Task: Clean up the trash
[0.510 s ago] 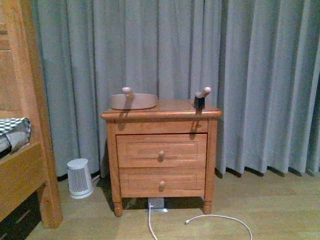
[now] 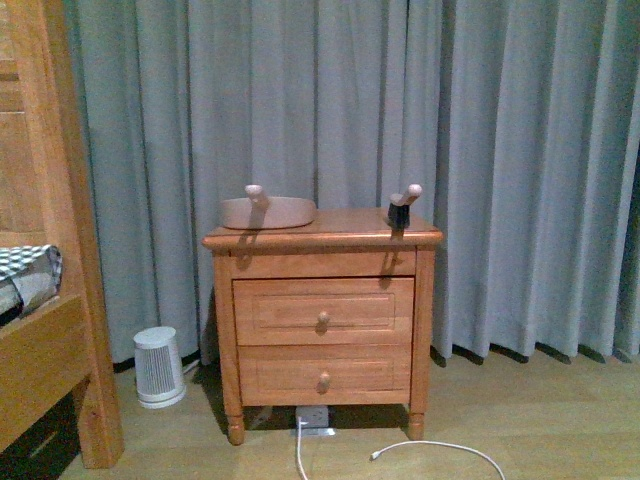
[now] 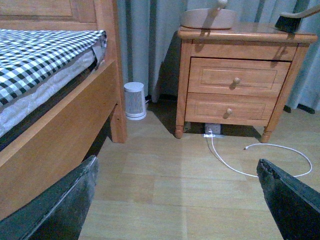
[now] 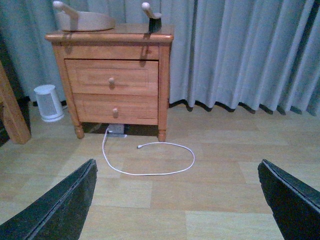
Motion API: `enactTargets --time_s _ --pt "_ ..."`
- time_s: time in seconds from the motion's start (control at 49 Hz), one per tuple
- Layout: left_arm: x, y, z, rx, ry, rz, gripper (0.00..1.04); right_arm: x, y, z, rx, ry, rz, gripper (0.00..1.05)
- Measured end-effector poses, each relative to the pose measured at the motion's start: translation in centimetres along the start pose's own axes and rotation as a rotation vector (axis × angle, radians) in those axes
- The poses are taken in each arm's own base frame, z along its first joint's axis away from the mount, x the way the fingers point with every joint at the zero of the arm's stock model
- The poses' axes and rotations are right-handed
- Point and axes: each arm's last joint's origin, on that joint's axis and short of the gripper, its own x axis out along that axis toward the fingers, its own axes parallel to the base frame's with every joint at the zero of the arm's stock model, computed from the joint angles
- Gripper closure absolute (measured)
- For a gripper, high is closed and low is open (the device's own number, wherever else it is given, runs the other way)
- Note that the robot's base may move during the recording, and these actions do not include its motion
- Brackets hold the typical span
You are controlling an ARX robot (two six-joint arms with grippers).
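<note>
Trash can't be made out anywhere. Dustpan (image 2: pixel 270 213) and brush (image 2: pixel 402 208) top the nightstand (image 2: pixel 280 310). Left gripper (image 3: pixel 175 167) and right gripper (image 4: pixel 177 165) gape wide, empty, fingers cropped.

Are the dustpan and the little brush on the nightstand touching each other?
Apart. The front view shows bare nightstand top between the dustpan and the brush.

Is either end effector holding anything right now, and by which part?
Nothing is held; the left end effector and the right end effector are both open and empty.
</note>
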Motion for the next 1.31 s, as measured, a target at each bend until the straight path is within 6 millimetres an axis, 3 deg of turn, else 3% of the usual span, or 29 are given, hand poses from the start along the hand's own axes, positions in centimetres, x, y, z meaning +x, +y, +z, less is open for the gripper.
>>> enactTargets --time_s 1.305 --pt "0.00 0.00 0.00 0.000 0.000 0.000 0.08 0.00 0.00 0.00 0.000 0.000 0.000 0.07"
